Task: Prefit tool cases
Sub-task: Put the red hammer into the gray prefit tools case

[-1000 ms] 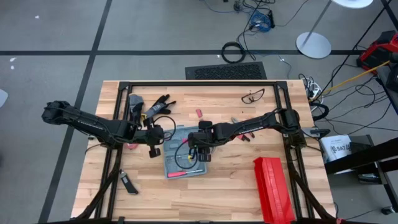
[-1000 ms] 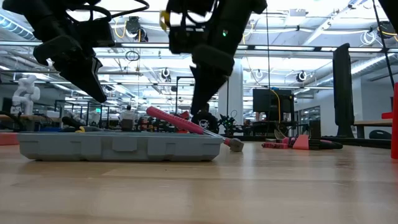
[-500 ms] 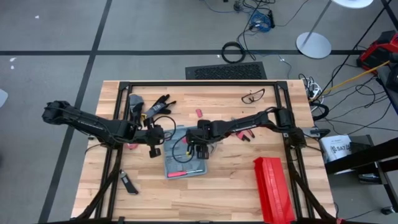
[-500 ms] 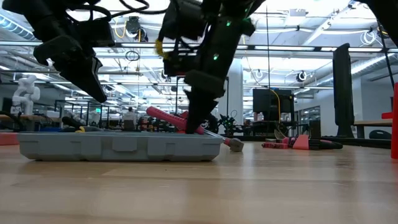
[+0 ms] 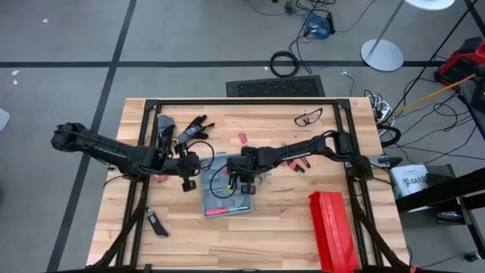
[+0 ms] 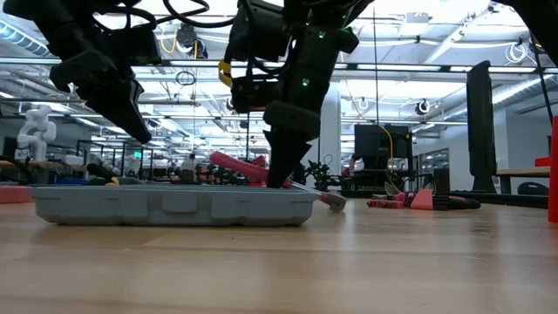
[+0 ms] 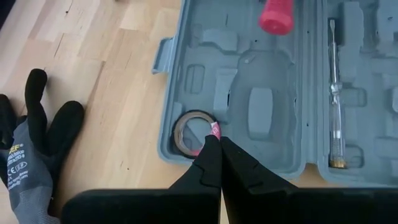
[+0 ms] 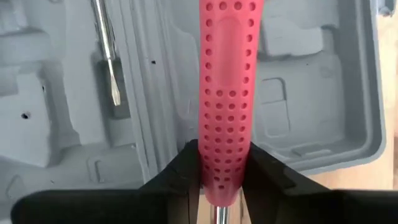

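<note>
The blue-grey tool case (image 5: 223, 196) lies open on the table, its grey moulded slots up (image 6: 174, 206). A tool with a red perforated handle (image 8: 225, 93) lies slanting over the case, its metal end (image 6: 331, 202) low beside the case's right edge. My right gripper (image 6: 279, 179) is shut on that handle. My left gripper (image 7: 219, 155) hangs shut above the case's left end (image 6: 131, 122), over a tape ring (image 7: 191, 132) in a slot, touching nothing. A screwdriver (image 7: 336, 106) lies in another slot. My right gripper pinches the red handle between its two fingers, at the end where the metal shaft comes out (image 8: 224, 177). The fingers (image 8: 180, 180) come steeply from above and lie across the handle. The tool stays tilted, its free red end (image 6: 222, 159) raised over the case.
A long red ribbed box (image 5: 333, 227) stands at the near right. Work gloves (image 5: 193, 129) lie at the far left, one (image 7: 37, 149) close to the case. Small pink and red tools (image 5: 299, 163) lie right of the case, a dark tool (image 5: 155, 224) near left.
My right gripper has come down onto the red handle and shut on it. The case has slid a little toward the table's right; the tool stays tilted across it.
</note>
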Available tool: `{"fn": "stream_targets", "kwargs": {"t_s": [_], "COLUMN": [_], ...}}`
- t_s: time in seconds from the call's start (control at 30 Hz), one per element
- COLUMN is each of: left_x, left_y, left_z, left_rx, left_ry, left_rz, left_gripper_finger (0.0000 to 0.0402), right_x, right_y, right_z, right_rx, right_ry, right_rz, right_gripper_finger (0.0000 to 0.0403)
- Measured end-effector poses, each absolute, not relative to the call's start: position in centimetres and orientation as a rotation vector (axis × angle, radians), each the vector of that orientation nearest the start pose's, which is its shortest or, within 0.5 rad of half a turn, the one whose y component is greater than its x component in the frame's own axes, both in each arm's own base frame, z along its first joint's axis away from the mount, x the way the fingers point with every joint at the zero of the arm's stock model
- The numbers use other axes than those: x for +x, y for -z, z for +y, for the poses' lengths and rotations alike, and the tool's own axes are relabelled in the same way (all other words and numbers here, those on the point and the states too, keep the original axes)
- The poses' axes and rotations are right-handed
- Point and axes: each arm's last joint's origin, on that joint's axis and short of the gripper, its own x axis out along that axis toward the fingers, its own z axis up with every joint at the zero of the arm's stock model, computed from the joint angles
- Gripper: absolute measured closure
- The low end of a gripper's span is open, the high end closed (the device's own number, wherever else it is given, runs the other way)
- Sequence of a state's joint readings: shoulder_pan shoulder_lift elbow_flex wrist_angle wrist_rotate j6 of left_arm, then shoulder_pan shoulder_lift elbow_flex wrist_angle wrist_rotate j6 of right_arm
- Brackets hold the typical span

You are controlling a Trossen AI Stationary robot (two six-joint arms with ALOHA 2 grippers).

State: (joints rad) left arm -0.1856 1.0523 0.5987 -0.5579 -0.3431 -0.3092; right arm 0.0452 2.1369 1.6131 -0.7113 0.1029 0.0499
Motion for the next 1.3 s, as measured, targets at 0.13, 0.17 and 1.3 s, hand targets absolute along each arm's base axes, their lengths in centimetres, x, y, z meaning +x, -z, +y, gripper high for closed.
{"fn": "stream_targets", "kwargs": {"t_s": [0.13,0.17,1.3], "left_x": [18.4,18.4,12.7], "left_y": [-19.9,-19.8,-27.6], "left_z": [-2.5,-2.5,-1.8], "left_rx": [-0.017,-0.015,-0.058], "left_ry": [-0.293,-0.294,-0.327], "left_rz": [0.943,0.949,0.548], "left_gripper_finger": [0.0402,0.0402,0.0402], "right_x": [42.8,42.8,50.6], "right_y": [-16.9,-17.3,-18.3], "right_z": [1.7,1.7,6.2], "right_rx": [-0.027,-0.025,0.004], "right_ry": [0.094,0.097,-0.222], "right_rz": [1.289,1.301,1.322], "right_gripper_finger": [0.0323,0.0323,0.0323]}}
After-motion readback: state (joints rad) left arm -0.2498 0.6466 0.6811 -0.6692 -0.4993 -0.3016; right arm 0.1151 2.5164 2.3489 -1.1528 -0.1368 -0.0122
